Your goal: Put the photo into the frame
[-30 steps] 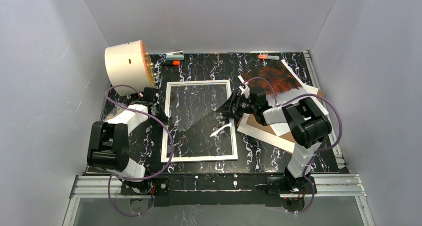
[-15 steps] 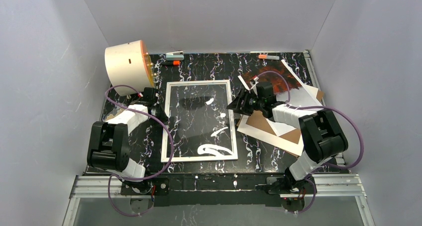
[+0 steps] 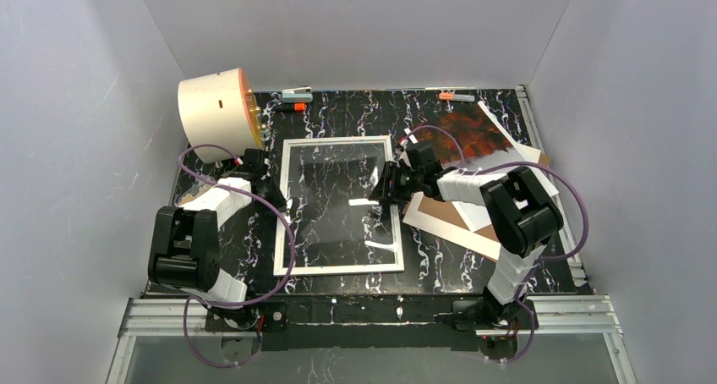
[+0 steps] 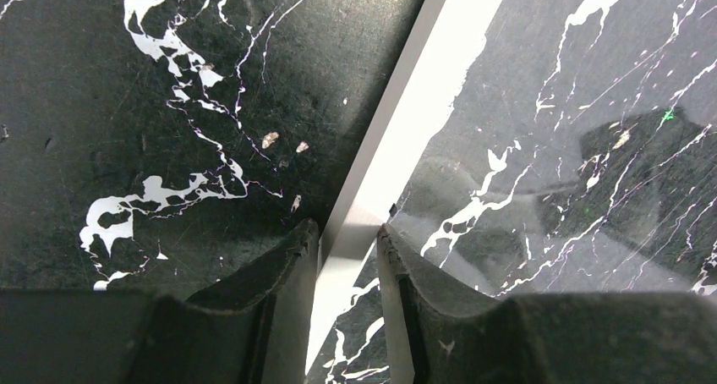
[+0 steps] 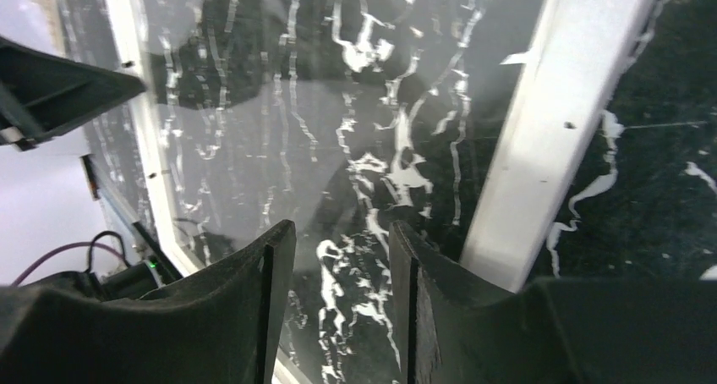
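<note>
Left wrist: left claw [image 4: 347, 230] straddles the thin white frame [image 4: 418, 105] rail, grip unclear; right claw [image 5: 341, 227] gapes over its glossy pane [image 5: 279, 105].

- The frame [image 5: 575, 105] lies flat, its white rail running diagonally at right.
- The right gripper [image 5: 342, 232] hangs over its reflective glass, jaws parted, nothing between them.
- Black marbled table [image 5: 668, 147] shows beyond the rail.
</note>
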{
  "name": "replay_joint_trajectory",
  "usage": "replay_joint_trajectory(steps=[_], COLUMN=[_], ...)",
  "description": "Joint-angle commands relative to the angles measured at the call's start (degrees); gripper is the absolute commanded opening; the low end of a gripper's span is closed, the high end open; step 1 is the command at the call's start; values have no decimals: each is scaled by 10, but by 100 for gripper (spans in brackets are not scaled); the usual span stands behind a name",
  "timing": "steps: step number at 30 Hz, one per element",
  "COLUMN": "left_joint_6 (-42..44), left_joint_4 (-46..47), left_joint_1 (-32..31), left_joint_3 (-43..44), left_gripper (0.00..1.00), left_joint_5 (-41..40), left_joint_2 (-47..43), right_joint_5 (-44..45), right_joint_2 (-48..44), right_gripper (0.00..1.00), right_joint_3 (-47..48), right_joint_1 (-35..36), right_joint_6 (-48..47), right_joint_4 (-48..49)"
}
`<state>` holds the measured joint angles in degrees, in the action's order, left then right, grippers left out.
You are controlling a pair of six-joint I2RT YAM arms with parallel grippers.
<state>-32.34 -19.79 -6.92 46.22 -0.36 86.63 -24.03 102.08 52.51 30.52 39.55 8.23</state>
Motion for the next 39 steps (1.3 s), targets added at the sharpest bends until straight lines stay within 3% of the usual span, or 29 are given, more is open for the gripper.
replay_joint_trajectory(steps=[1, 7, 14, 25, 39], left_joint_6=[11, 11, 12, 17, 10], left_joint_4=[-27, -28, -31, -52, -71], left_joint_1=[3, 3, 3, 3, 3], left_joint_3=[-16, -13, -3, 2, -29], left_gripper=[30, 30, 31, 44, 38], left_joint_5=[-17, -18, -10, 41, 27], left_joint_2=[0, 0, -4, -57, -94], right_joint_5=[49, 90, 93, 126, 158], right_joint_2=[24, 14, -66, -172, -152], right_gripper=[53, 52, 53, 52, 41], right_joint_3=[34, 48, 53, -32, -75], right_joint_1=[5, 16, 22, 81, 128], right_joint_6=[-28, -40, -54, -57, -55], right_joint_4=[-60, -94, -134, -249, -258])
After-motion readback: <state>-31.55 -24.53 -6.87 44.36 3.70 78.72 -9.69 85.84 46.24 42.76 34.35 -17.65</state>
